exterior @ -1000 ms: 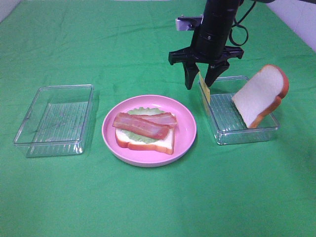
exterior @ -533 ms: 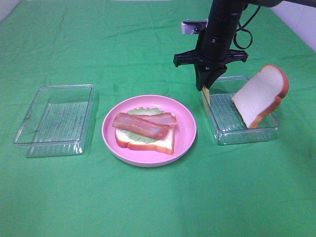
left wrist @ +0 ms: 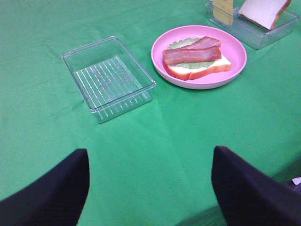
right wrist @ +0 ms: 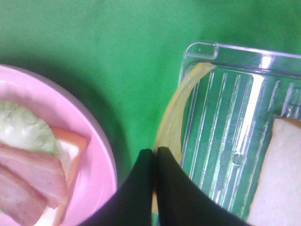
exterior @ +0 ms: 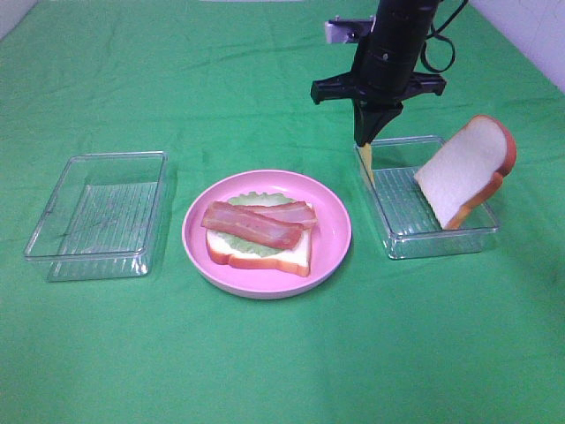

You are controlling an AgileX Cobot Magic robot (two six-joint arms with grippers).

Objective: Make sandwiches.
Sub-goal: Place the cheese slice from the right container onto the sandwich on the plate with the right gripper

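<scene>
Trays [exterior: 97,212] two, bread slices [exterior: 463,172] two

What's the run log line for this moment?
right gripper: shut on cheese slice, in right tray | left gripper: open | plate: bread, lettuce, bacon

My right black two-fingered gripper [exterior: 367,137] points straight down from its upright black arm [exterior: 395,40], jaws pressed together on a thin yellow cheese square [right wrist: 169,120]. My left black gripper [left wrist: 150,188] has its fingers [left wrist: 51,193] spread wide.
</scene>
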